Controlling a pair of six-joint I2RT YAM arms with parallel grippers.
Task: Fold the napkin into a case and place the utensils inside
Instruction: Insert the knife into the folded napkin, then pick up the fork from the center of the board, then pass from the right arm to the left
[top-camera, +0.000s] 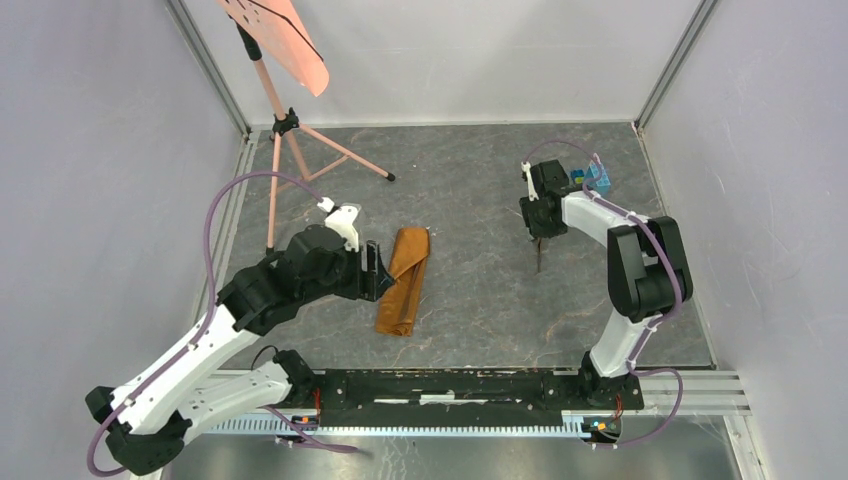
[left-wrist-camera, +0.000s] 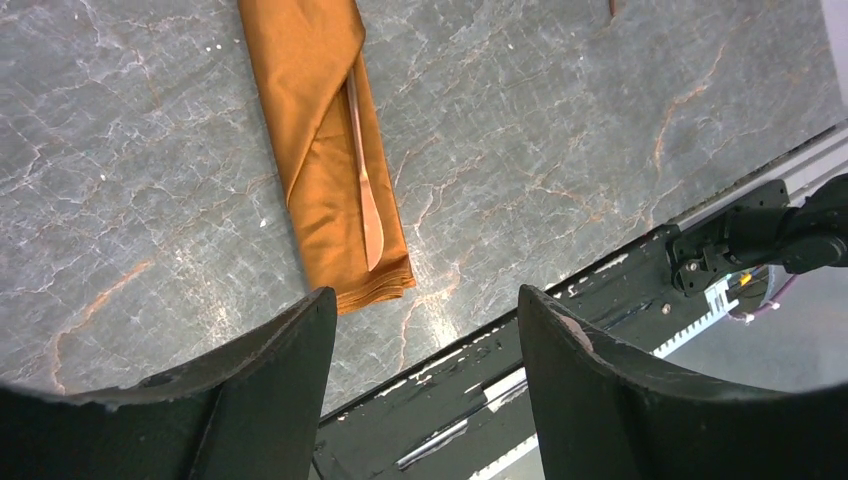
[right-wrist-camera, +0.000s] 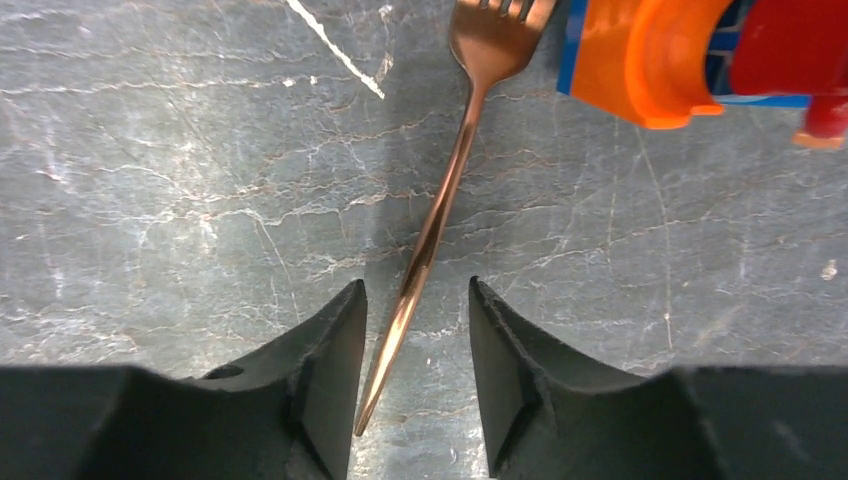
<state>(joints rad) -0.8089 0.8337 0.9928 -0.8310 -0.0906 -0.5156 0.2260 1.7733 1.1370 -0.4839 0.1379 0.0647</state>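
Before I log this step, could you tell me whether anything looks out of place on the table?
Only the copper-coloured metal fork: it lies on the grey marbled table beside the orange and blue toy bricks, apart from the folded orange-brown satin napkin, where the matching knife already rests.

No text, label, brand mark, number or sign can be read in any of the three views.
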